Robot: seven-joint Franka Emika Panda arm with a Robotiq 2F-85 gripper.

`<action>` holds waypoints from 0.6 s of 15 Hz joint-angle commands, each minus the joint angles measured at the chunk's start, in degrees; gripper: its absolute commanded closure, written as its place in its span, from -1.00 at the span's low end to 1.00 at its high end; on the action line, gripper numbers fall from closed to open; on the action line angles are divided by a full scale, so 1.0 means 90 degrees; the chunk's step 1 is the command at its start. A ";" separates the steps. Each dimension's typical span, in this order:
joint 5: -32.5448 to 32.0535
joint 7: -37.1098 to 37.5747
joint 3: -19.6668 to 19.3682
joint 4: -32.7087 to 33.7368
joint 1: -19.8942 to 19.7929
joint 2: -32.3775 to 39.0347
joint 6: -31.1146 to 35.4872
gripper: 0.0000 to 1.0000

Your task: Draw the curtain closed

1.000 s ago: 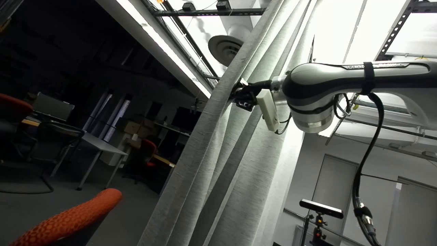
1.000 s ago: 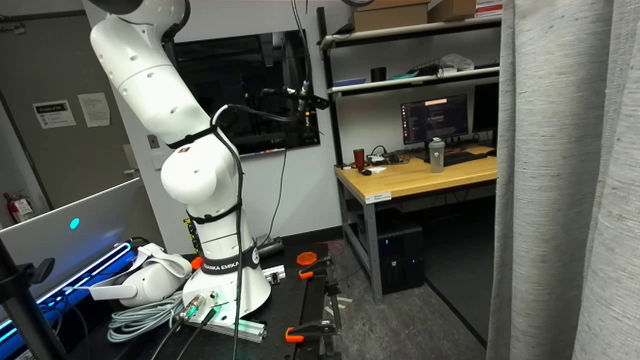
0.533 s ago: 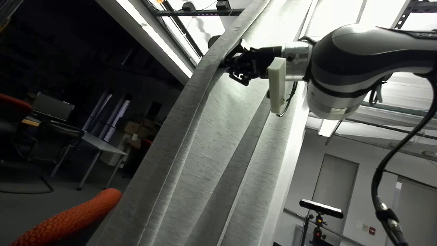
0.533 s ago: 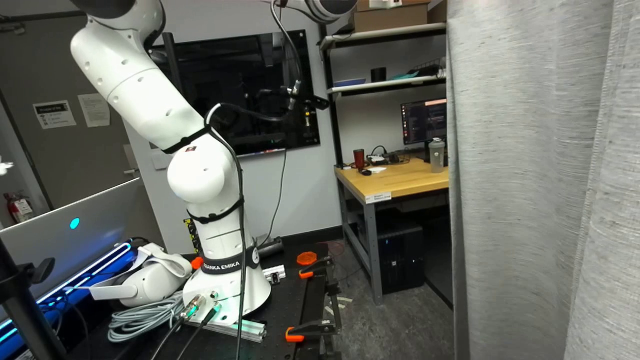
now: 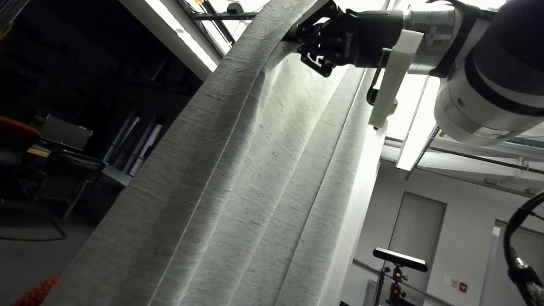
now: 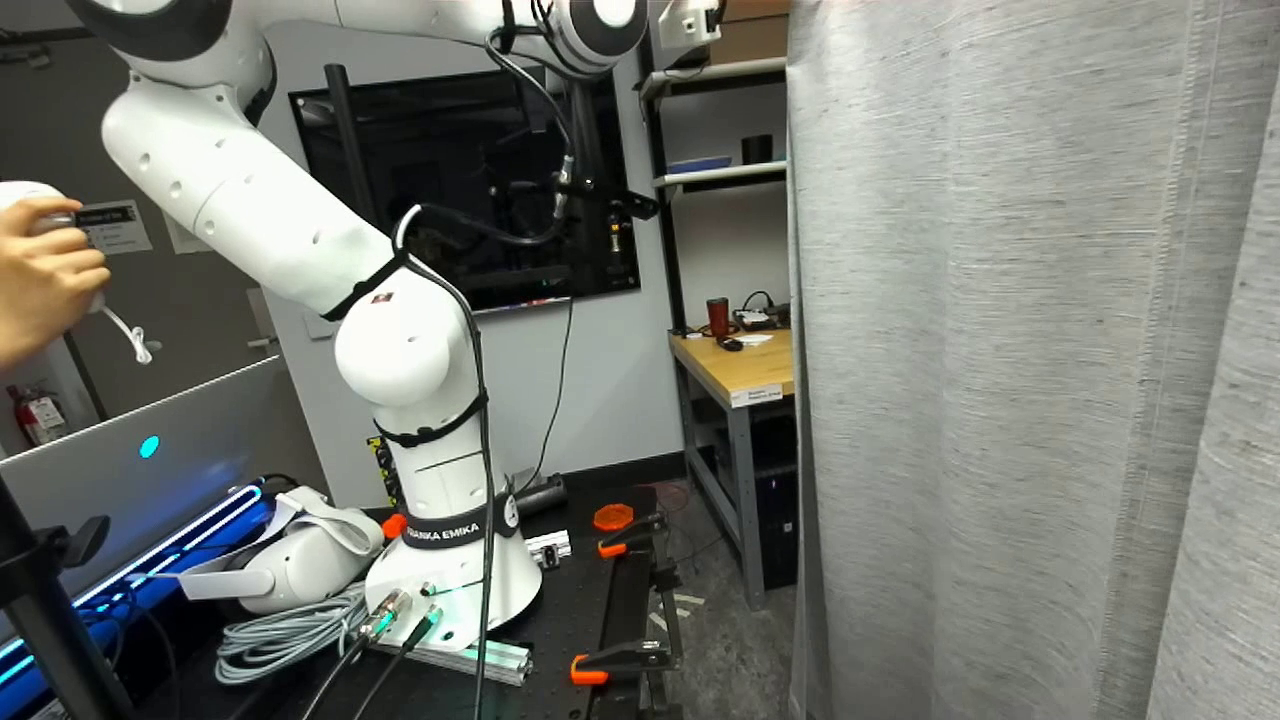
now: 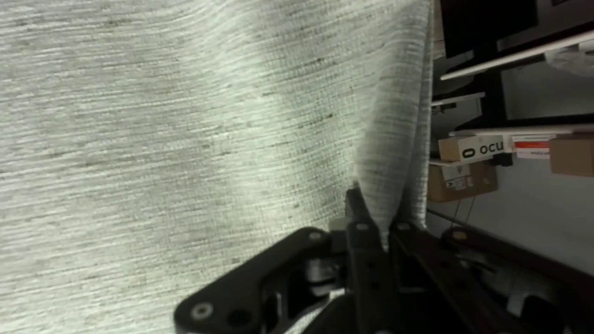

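The jaws of the gripper (image 7: 380,220) are pinched together on a fold at the free edge of the curtain (image 7: 185,139), which in the wrist view spreads from their eight o'clock round to twelve, with cardboard boxes (image 7: 480,183) beyond the edge at two. In an exterior view the fingers (image 5: 292,34) sit high, near twelve o'clock, and the fabric hangs below them in slanting folds. The closing looks well advanced but unfinished: in an exterior view the curtain fills the two-to-five side, yet past its edge a gap shows shelves (image 6: 720,176) at one and a desk (image 6: 740,365) at three. What is left, I judge, is carrying that edge on toward nine — how far I cannot say, since the finishing place is not shown. The arm (image 6: 270,220) itself arches there, from twelve back round to seven, and may crowd its own path; clamps (image 6: 625,658) at six could snag the lower fabric. A hand (image 6: 45,275) with a white controller (image 6: 25,195) is at nine, well apart, and a camera bar (image 5: 399,259) (mounted at four) looks clear of the curtain — an orange thing (image 5: 40,289) at eight, half hidden, I cannot name.
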 commanded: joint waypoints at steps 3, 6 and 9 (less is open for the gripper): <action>-0.0108 0.0331 0.1093 -0.0855 -0.0312 -0.0238 -0.0213 0.99; -0.0144 0.0429 0.1531 -0.0815 -0.0747 -0.0303 -0.0189 0.99; -0.0192 0.0514 0.1925 -0.0789 -0.1155 -0.0436 -0.0225 0.99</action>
